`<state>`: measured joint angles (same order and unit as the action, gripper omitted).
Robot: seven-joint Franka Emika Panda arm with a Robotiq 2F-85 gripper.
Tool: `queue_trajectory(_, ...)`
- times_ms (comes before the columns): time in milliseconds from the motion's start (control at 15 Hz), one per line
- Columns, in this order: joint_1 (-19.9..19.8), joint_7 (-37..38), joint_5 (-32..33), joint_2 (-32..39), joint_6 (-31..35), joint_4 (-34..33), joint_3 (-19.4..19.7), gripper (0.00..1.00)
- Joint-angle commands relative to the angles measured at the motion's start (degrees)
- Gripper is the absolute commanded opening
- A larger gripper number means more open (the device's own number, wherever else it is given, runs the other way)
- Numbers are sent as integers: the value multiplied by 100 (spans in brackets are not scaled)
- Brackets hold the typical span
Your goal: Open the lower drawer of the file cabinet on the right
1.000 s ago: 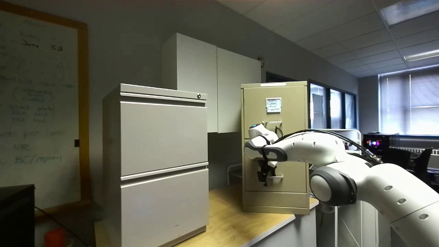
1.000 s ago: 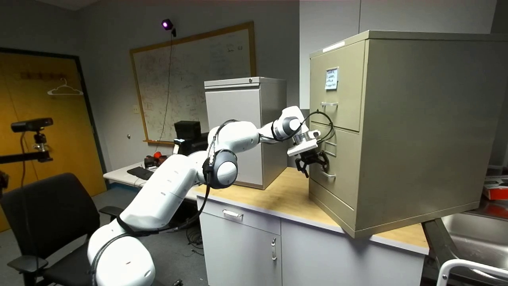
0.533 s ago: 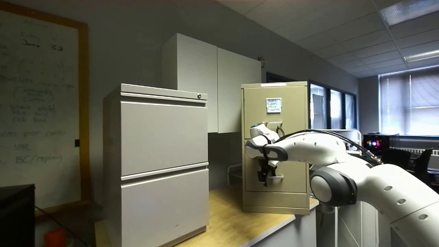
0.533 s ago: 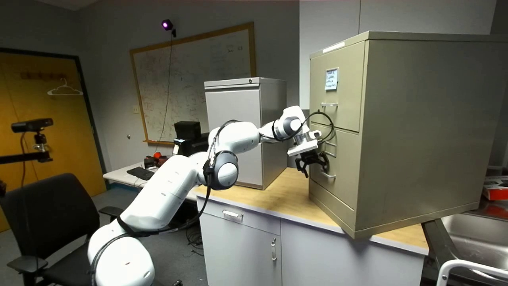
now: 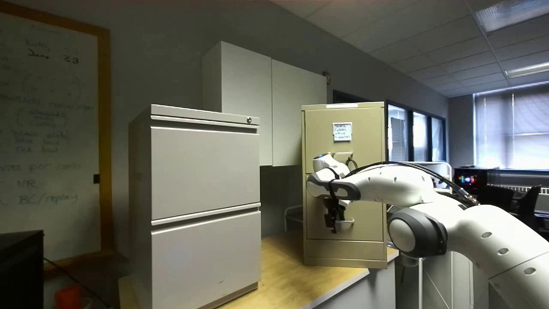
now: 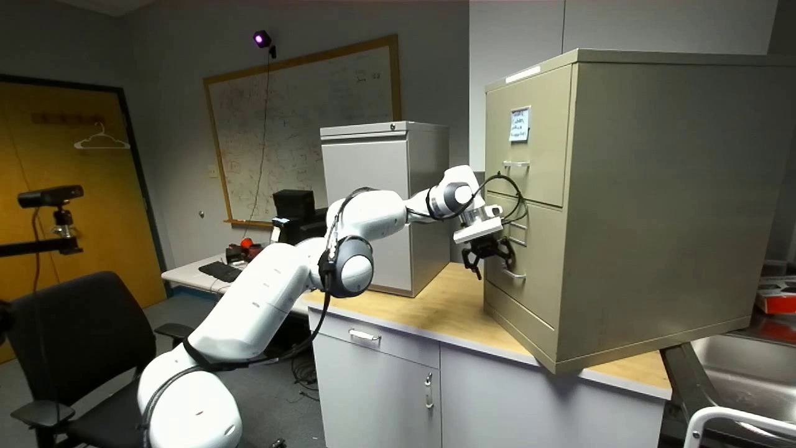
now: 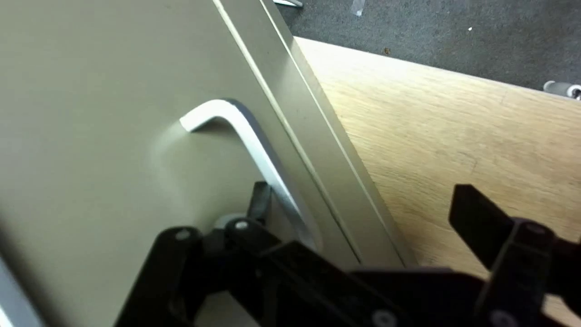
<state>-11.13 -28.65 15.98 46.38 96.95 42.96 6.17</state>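
The beige file cabinet [image 5: 364,106] stands on a wooden counter; its side fills the right of an exterior view [image 6: 659,186]. Its lower drawer [image 5: 369,229] is shut flush in both exterior views [image 6: 542,267]; its front fills the left of the wrist view [image 7: 113,91]. The drawer's silver bar handle [image 7: 261,154] runs diagonally there. My gripper [image 7: 363,195] is open at the handle. One black fingertip is on the upper-drawer side of the bar, close against it; I cannot tell if they touch. The other finger is well apart, over the counter. The handle's near end is partly hidden by the gripper.
A wide pale grey two-drawer cabinet [image 5: 206,171] stands beside on the same counter [image 5: 296,274]. The upper drawer's handle [image 6: 516,163] lies above my wrist, with a cable loop [image 6: 521,205] close to the drawer fronts. A sink [image 6: 740,367] lies behind at the right.
The gripper has shifted very slightly to the right in an exterior view, and its tilt has changed a little. The drawer and cabinet have not moved.
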Motion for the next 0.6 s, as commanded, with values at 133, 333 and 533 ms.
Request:
queue_trajectory(133, -36, -1015, 64, 211, -50, 5, -157, 100)
queue_trajectory(333, -43, -1283, 66, 262, -61, -23, -190, 100)
queue_trajectory(533, -44, -1496, 19, 337, -49, -85, -233, 100)
